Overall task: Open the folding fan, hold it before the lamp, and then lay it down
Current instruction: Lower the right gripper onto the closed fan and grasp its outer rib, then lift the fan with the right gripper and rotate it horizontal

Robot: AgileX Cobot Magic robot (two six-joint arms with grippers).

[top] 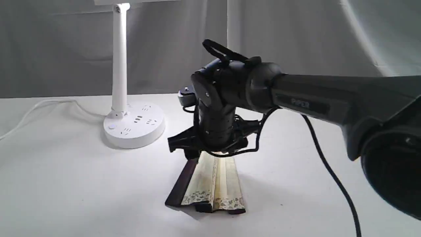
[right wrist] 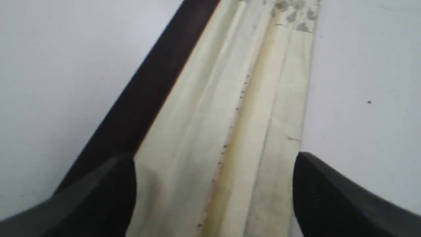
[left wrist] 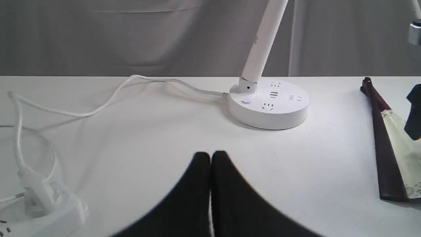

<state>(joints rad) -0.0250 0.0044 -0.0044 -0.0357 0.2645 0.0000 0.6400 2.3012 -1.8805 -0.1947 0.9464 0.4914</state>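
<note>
Fan (top: 213,184) is lying barely opened on the counter (top: 65,184) near the lamp (top: 133,126). Right tool (right wrist: 213,159) is straddling it, spread, probably lining up a grab; left tool (left wrist: 210,158) is sitting pressed together.

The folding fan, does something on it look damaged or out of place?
Yes. The folding fan lies only partly spread on the table, and its cream leaf shows a yellowish streak with dark specks along one fold.

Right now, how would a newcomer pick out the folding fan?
Start at the white lamp on the table. Nearer the exterior camera and right of it lies the folding fan, partly spread. Only it has cream pleats and a dark maroon guard.
</note>
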